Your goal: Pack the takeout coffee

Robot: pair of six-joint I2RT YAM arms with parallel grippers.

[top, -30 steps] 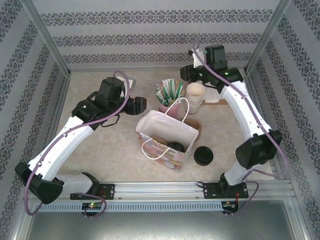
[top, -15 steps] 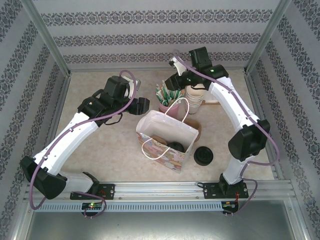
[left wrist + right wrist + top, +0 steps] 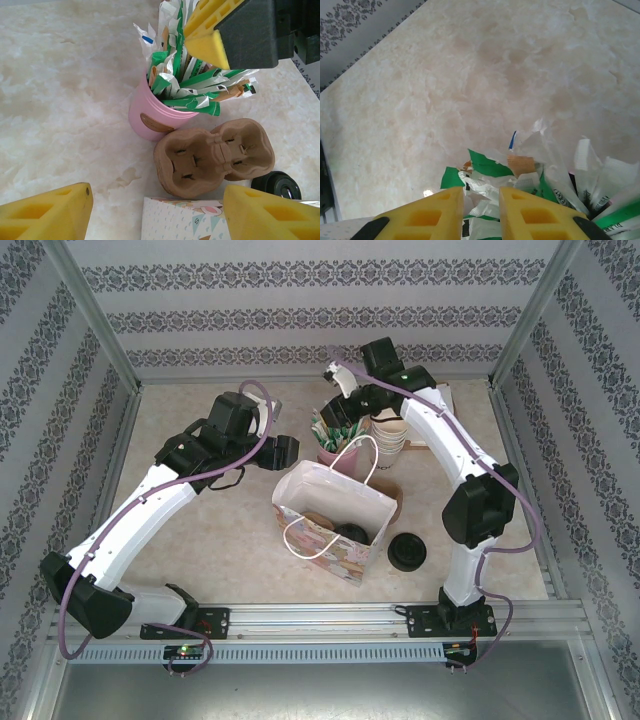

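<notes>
Marble tabletop (image 3: pixel 200 540): pink cup (image 3: pixel 145 117) of sachets (image 3: pixel 185 95), takeout coffee (image 3: pixel 351 532) inside paper bag (image 3: pixel 340 560); left jaws released, right jaws unclear

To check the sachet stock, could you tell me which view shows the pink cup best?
The left wrist view: the pink cup shows large and close, packets fanned out. In the top external view it is small, just behind the bag. The right wrist view catches the packets' tops.
</notes>
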